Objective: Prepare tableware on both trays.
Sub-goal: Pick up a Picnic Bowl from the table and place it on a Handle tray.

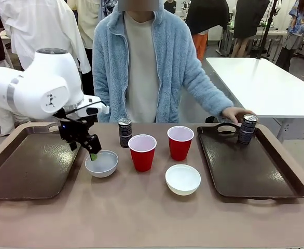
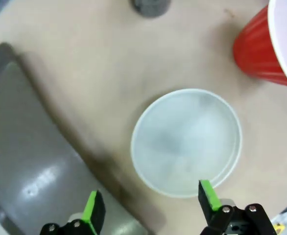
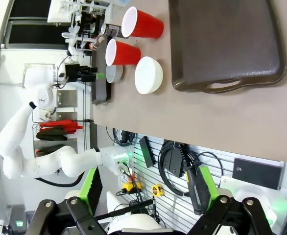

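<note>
Hovering low at the left shallow round white bowl, the left arm's jaws stand wide and hold nothing. In the left wrist view one green pad sits over the bowl's rim and the other sits outside it, towards the left large dark brown rectangular plastic tray, which lies just beside the bowl. The step in hand looks like fetching this bowl for that tray. Next the jaws would need to drop astride the rim, pinch it, then lift and carry it left. The right arm's jaws are wide and empty too, held away from the surface.

On the matching right tray a small dark drink can stands at the far edge, with a person's hand by its top. The second can, the near red plastic cup, the far red cup and the other white bowl stand on the tan surface between the trays. Behind the person, a white table stands at the right of a busy workroom.
</note>
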{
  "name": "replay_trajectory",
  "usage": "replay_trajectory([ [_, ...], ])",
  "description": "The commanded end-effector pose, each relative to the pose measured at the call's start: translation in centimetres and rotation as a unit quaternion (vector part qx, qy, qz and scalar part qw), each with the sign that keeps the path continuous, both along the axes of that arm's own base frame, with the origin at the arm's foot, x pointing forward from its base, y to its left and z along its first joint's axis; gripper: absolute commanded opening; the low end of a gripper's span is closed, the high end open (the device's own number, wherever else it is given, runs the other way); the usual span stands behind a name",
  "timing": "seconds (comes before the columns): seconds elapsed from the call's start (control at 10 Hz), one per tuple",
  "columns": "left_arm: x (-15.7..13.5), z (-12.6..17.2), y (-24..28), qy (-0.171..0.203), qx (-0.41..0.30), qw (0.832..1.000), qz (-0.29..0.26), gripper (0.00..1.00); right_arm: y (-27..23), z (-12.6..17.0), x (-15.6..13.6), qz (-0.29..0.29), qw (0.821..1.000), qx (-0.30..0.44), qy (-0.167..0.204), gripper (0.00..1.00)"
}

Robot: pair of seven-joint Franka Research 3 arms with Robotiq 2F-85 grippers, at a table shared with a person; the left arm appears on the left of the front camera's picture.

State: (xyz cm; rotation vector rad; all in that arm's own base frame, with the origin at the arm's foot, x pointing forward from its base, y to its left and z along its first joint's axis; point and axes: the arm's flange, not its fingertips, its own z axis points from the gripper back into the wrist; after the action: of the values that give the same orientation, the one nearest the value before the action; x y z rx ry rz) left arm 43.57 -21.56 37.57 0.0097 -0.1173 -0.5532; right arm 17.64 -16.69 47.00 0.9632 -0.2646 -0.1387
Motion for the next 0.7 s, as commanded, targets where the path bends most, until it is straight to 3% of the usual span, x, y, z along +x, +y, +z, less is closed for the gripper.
replay_trajectory([
  [0.0,0.6,-0.8,0.0,-0.033,-0.01,0.999,0.003,1.0,0.0,-0.1,0.1,0.001,1.0,0.0,0.002,1.0],
  [0.4,2.3,-2.4,0.9,-0.022,-0.029,0.999,0.014,1.0,0.0,-0.1,0.1,0.001,1.0,0.0,0.002,1.0],
  [0.5,2.3,-2.5,0.9,-0.012,-0.043,0.999,0.008,0.41,0.0,-0.1,0.1,0.001,1.0,0.0,0.002,1.0],
  [0.6,2.2,-2.6,0.9,-0.006,-0.05,0.999,0.007,0.41,0.0,-0.1,0.1,0.001,1.0,0.0,0.002,1.0],
])
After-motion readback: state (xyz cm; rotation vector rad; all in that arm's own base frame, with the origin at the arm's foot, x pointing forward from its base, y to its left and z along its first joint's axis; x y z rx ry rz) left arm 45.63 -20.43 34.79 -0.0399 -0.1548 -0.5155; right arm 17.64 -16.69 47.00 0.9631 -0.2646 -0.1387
